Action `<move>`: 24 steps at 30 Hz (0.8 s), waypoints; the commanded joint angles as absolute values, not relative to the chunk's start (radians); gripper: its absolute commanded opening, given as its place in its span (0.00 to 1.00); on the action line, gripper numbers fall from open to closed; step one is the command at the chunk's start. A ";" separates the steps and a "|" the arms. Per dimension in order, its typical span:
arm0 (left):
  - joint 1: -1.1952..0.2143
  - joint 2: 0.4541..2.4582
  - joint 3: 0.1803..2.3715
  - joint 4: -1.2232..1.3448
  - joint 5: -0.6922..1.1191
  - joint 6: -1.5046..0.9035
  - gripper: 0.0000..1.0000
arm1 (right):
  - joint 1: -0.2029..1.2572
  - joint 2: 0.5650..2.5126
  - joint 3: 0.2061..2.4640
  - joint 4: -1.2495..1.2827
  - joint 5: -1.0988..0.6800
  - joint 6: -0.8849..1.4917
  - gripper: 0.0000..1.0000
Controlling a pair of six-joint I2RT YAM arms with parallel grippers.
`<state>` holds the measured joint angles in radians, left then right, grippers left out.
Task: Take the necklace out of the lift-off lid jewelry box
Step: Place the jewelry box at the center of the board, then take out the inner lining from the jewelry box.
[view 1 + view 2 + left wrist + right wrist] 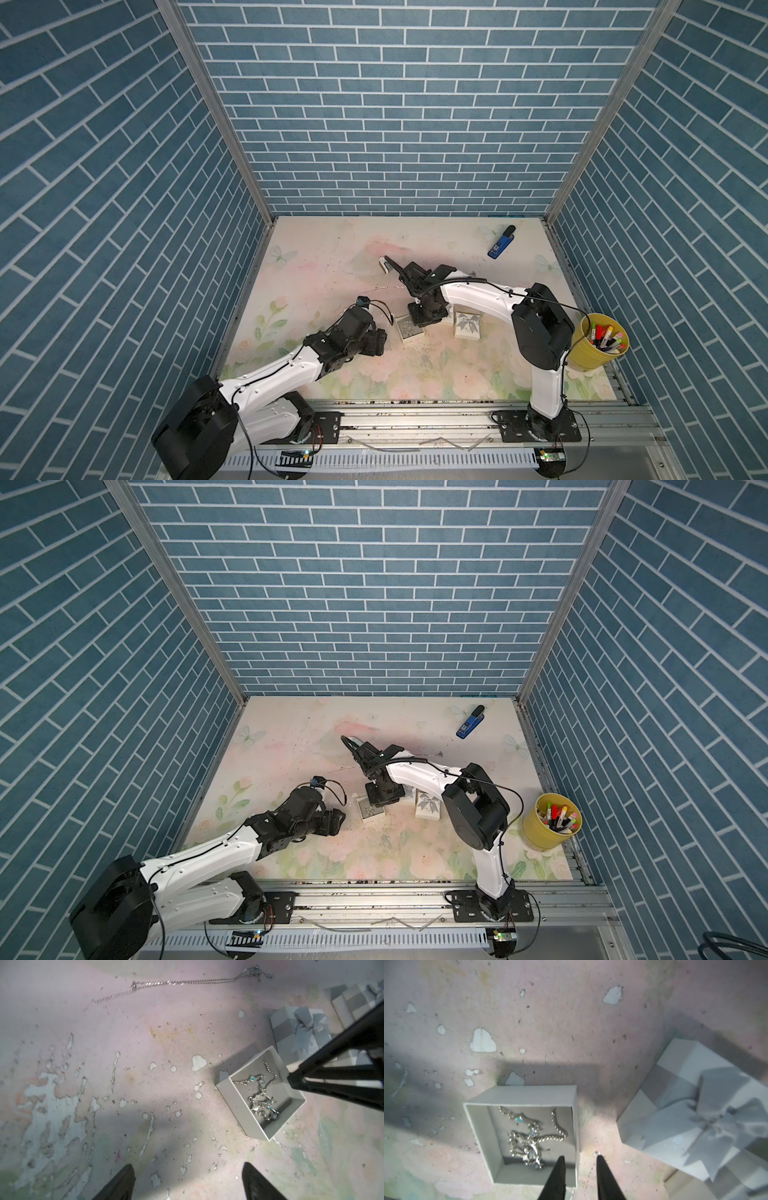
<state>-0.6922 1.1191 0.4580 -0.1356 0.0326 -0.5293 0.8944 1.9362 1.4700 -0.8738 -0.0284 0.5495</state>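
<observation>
the necklace (527, 1140) lies as a tangled silver heap with pale blue stones on the floor of the open jewelry box (521, 1095). the lift-off lid (695, 1118) with the grey bow sits just beside the box. our right end effector (579, 1157) hangs over one wall of the box, fingers narrowly parted and holding nothing, one tip above the inside and one outside. we judge the pick to be the step in hand. we should bring both tips inside the wall, centre them over the thickest knot of chain, go down to the box floor, close fully and lift straight up. our left end effector (188, 1165), wide and empty beside the box, could steady its wall. a thin chain (187, 981) lies on the surface (550, 1012) well beyond the box.
</observation>
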 commanded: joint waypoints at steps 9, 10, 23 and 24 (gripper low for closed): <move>-0.643 1.240 0.448 0.023 0.248 -0.643 0.62 | 0.942 1.886 1.479 -0.888 -0.081 0.611 0.40; -0.643 1.245 0.448 0.031 0.251 -0.646 0.62 | 0.942 1.894 1.480 -0.883 -0.081 0.614 0.40; -0.643 1.238 0.435 0.029 0.233 -0.648 0.59 | 0.946 2.002 1.548 -0.864 -0.081 0.612 0.49; -0.644 1.239 0.434 0.030 0.232 -0.649 0.59 | 0.948 2.008 1.551 -0.865 -0.082 0.612 0.51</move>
<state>-0.6472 1.2491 0.4458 0.0216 0.2371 -0.6445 0.9413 1.9823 1.5192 -0.8516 -0.0826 0.5808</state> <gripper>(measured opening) 0.587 0.499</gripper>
